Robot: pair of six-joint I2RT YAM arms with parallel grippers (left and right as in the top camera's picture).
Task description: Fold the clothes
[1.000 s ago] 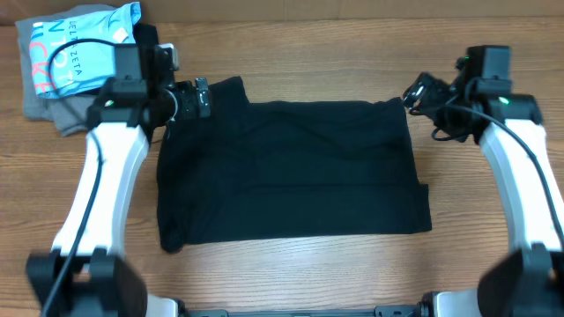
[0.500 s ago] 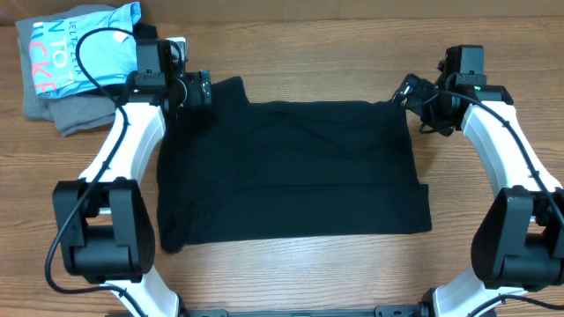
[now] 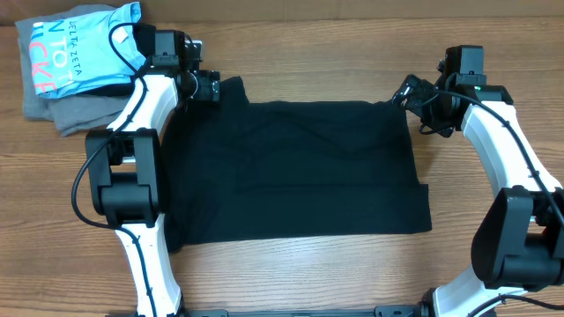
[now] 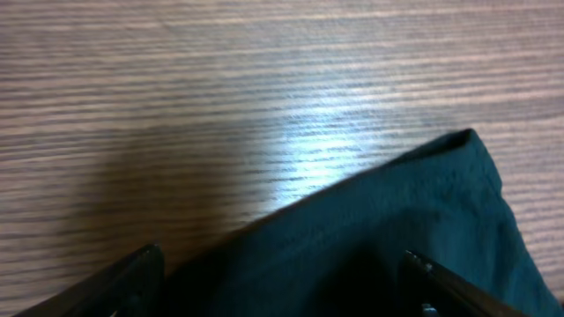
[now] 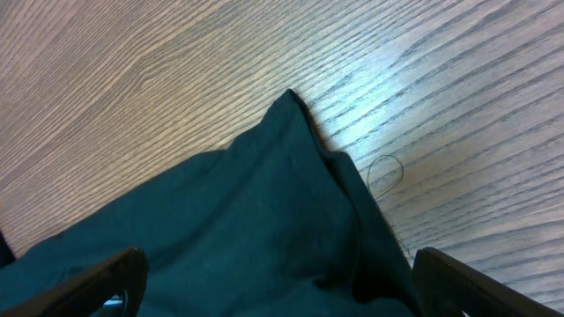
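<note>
**Left gripper** [image 3: 214, 88]: The two fingers [image 4: 132, 275] are spread wide. A pointed corner of the large plain black soft-fabric T-shirt [image 3: 291, 167] lies flat on the table between them. The tip of that corner sits ahead of the fingers, nearer the right-hand finger in the left wrist view. No fabric is pinched. Contact between the fingertips and the cloth cannot be determined from the left wrist view.

**Right gripper** [image 3: 408, 92]: The fingers [image 5: 92, 283] are fully apart. The opposite far corner of the T-shirt lies between them and points forward from the tool. A thin loop of thread or hair [image 5: 385, 170] rests on the bare wood just beside that corner, toward the right-hand finger. Nothing is gripped.

**T-shirt position:** The garment lies spread out on the wood-grain table [image 3: 291, 282], spanning the area between the two grippers and extending from them back toward the arm bases.

**Other items:** A light-blue shirt with pink and dark lettering [image 3: 84, 48] lies on a grey folded garment [image 3: 53, 110], behind the left gripper on its outer side, clear of the T-shirt.
</note>
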